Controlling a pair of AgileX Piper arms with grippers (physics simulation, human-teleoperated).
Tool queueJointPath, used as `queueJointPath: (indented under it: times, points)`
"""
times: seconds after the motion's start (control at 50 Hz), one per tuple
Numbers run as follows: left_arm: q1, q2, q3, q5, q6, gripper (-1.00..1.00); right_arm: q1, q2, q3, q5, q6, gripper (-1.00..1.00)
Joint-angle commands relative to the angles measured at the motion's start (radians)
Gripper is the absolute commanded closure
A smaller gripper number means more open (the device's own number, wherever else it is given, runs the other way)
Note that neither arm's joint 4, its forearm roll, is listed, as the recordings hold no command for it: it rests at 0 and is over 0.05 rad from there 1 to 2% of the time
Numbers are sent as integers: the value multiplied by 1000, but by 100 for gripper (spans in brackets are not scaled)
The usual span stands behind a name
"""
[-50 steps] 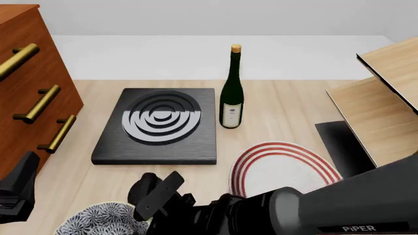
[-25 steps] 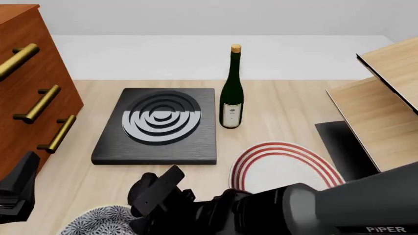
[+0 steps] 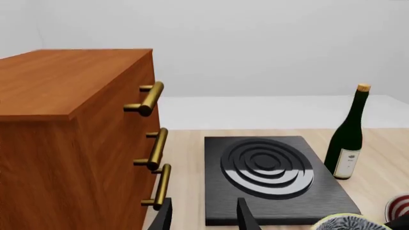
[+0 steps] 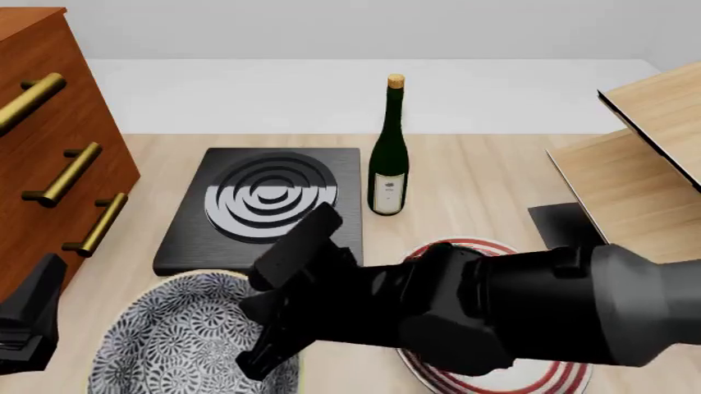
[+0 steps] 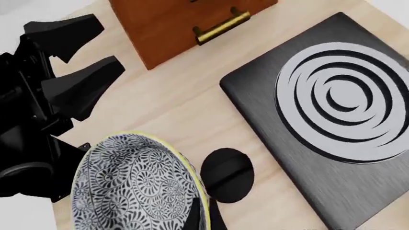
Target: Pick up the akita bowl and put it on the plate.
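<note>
Front view shows my right gripper [image 4: 287,316] clamped on the rim of the akita bowl [image 4: 192,341], one finger inside the wall and the other outside it, so I read it as closed onto the rim and carrying the bowl. The bowl looks large and close to the lens, which I take to mean it hangs clear of the wooden table [image 4: 482,176] (I cannot see its underside to be sure). In the right wrist view the bowl [image 5: 134,184] hangs tilted, its cream rim running past the finger, with a dark round object on the wood beside it.

What matters now is the direction to the plate [image 4: 498,382]. It lies at about 3 o'clock from the bowl, and much of it is hidden under my own right arm; only its red-ringed edge shows at the near side and behind the wrist. So the carry is a sideways sweep to the right, away from the black stove [image 4: 268,209] at 12 o'clock and the wine bottle [image 4: 387,152] at 1 o'clock.

My left gripper [image 3: 203,215] sits idle at 9 o'clock by the drawer cabinet [image 4: 55,131], fingers parted and holding nothing. The right arm is the nearer one to the plate, so I would keep it on the job.
</note>
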Motion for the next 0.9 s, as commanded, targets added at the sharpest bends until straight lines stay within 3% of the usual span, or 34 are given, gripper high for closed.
queueJointPath:
  times: [0.02,0.9]
  points:
    - [0,5,-2,-18,8,-100,-65,-79,-34,67,-22,100]
    - [0,15,-5,-16,-6,-100,-408,-267,7,230,-84,100]
